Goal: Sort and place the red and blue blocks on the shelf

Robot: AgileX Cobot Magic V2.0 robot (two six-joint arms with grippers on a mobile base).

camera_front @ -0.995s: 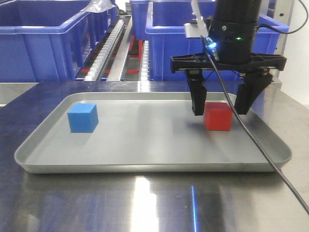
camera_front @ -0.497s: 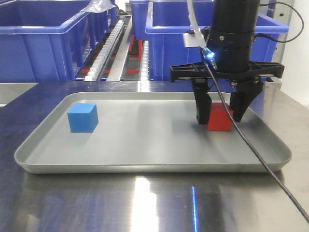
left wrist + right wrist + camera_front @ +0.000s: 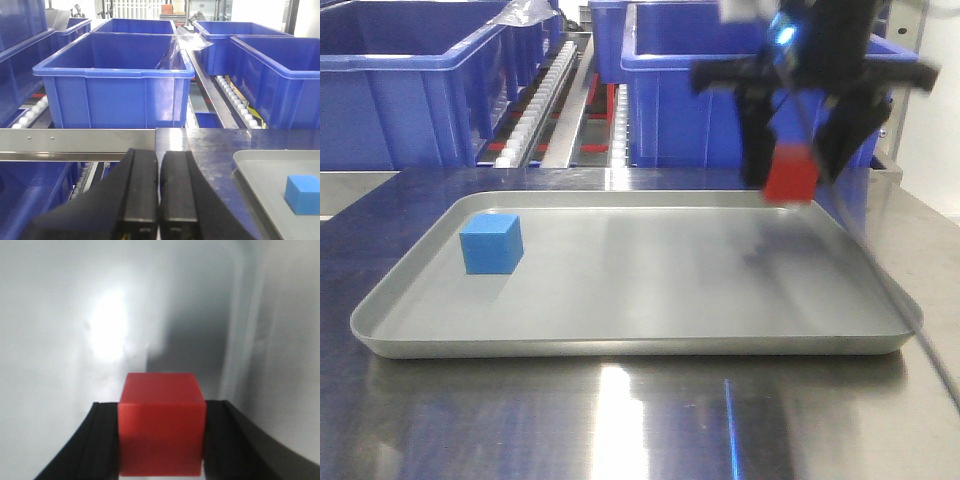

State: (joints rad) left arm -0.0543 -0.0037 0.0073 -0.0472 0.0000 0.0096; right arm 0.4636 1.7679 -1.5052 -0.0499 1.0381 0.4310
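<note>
My right gripper (image 3: 792,175) is shut on the red block (image 3: 790,175) and holds it above the right part of the grey tray (image 3: 620,345); the arm is blurred by motion. In the right wrist view the red block (image 3: 161,422) sits tight between both black fingers (image 3: 102,440), with the tray floor below. The blue block (image 3: 491,242) rests on the tray's left side and also shows in the left wrist view (image 3: 303,194). My left gripper (image 3: 159,187) is shut and empty, over the steel table by the shelf's front rail (image 3: 75,142).
Large blue tubs (image 3: 720,90) stand in rows on the shelf behind the tray, with roller tracks (image 3: 545,95) between them. A blue tub (image 3: 115,85) is straight ahead of the left gripper. The steel table (image 3: 620,420) extends in front of the tray.
The right gripper closed on the red block and lifted it off the tray floor. The blue block has not moved.
</note>
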